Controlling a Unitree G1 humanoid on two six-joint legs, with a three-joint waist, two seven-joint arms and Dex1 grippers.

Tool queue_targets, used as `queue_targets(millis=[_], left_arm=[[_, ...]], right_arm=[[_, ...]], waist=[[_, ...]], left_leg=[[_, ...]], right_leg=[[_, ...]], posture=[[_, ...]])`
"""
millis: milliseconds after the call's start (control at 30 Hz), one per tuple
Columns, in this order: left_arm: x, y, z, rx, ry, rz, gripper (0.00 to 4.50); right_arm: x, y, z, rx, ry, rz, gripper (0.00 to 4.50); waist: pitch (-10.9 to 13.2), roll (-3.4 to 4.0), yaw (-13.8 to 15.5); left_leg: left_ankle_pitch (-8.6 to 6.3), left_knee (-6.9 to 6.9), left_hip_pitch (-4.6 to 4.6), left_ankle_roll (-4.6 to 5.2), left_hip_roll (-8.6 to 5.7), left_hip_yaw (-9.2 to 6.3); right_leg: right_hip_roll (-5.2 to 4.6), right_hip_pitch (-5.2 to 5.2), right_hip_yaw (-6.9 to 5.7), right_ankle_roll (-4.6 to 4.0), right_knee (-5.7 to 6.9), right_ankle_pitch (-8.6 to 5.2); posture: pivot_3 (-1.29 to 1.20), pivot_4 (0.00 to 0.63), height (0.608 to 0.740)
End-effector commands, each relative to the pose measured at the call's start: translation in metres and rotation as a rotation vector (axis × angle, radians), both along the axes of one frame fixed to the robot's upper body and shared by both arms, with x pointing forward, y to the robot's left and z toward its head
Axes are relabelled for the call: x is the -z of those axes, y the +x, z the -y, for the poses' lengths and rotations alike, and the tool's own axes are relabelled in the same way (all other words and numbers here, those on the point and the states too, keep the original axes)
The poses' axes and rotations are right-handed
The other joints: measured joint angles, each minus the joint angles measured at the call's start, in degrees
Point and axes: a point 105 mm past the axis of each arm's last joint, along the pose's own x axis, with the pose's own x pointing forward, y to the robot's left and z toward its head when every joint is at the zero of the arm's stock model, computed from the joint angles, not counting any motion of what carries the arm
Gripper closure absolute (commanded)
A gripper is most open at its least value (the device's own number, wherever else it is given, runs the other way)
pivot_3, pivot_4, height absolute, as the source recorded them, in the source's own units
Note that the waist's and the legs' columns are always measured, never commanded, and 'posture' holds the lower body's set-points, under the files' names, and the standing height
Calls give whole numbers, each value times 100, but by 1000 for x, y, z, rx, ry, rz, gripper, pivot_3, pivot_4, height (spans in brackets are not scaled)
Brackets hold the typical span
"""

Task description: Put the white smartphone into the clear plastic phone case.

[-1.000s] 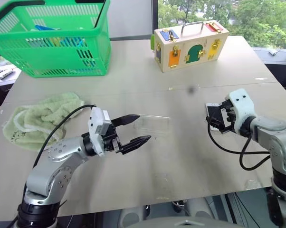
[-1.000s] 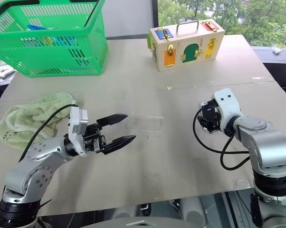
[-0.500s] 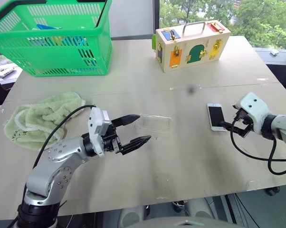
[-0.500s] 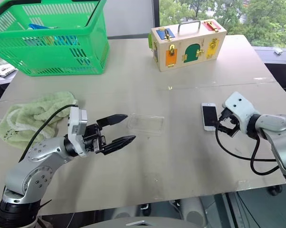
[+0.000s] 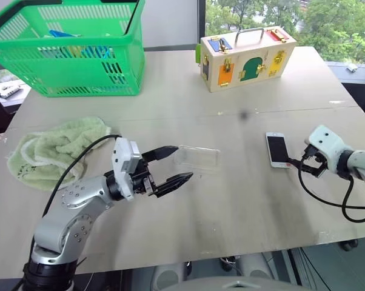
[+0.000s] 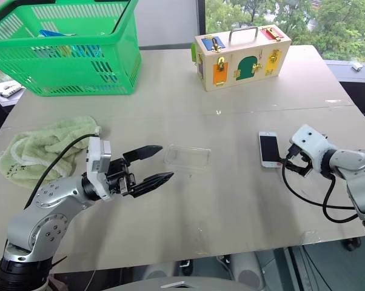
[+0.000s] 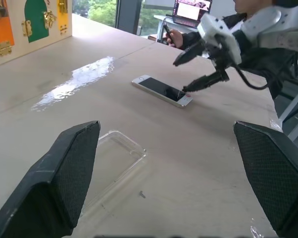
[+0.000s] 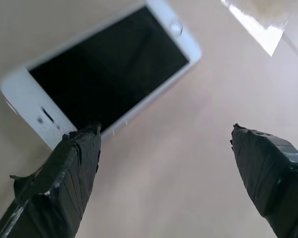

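My right pincer point(image 6: 290, 162): spread wide, empty, tips just beside the near right edge of the phone; one fingertip point(image 8: 74, 163) looks to sit at the phone's corner, though I cannot tell whether it touches.

My left pincer point(image 5: 176, 165): spread wide too, holding nothing, pointing level across the table toward the case, which lies just past its tips.

The white smartphone point(image 5: 277, 149): flat on the table point(image 5: 231, 200), screen up, loose, on my right side, well apart from the case.

The clear plastic phone case point(image 5: 196, 157): flat on the table, open side up as far as I can judge, near the middle, empty.

Step in hand: I judge this the very start; the phone is not yet grasped and nothing is in the case. My right pincer is easing away from the phone.

Next move calls for: getting a finger on each long edge of a thin, flat phone, so I need to come down low and close squarely, or tip it up by one edge first. Then carry it over to the case and seat it corner by corner, with my left pincer steadying the light shell so it does not slide.

Further out: a green towel point(image 5: 49, 151) at my left, a green basket point(image 5: 73, 54) and a wooden latch box point(image 5: 246, 56) at the far side, all clear of the work.
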Motion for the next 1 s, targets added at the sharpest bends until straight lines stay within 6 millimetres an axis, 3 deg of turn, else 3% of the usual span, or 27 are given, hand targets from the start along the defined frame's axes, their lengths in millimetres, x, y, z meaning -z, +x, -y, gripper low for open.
queue_targets(millis=[33,400,667,833,1000], left_arm=[[-9,-4,3,13,-3,55,0],[-5,-5,4,16,1,48,0],[-7,-1,0,17,12,54,0],[-6,0,2,25,13,54,0],[-6,1,0,23,15,59,0]], right_arm=[[3,0,3,-11,-58,13,27],[10,0,-10,-36,-62,12,27],[-9,-1,9,51,-90,59,27],[2,-8,16,65,-130,14,27],[10,-16,-10,-12,-50,-58,27]], waist=[[-1,-1,3],[-13,-17,13],[-13,-17,64],[-13,-17,86],[-13,-18,82]], left_leg=[[0,1,1,0,0,0],[0,5,14,0,2,2],[0,6,22,0,1,12],[0,6,22,0,0,14],[0,6,25,0,1,14]], right_leg=[[0,1,0,0,0,0],[1,9,5,-1,13,1],[1,8,14,-1,23,0],[-1,8,15,-1,23,0],[1,8,16,-2,27,0]], posture=[[0,150,740],[0,150,740],[0,150,740],[0,150,740],[0,150,740]])
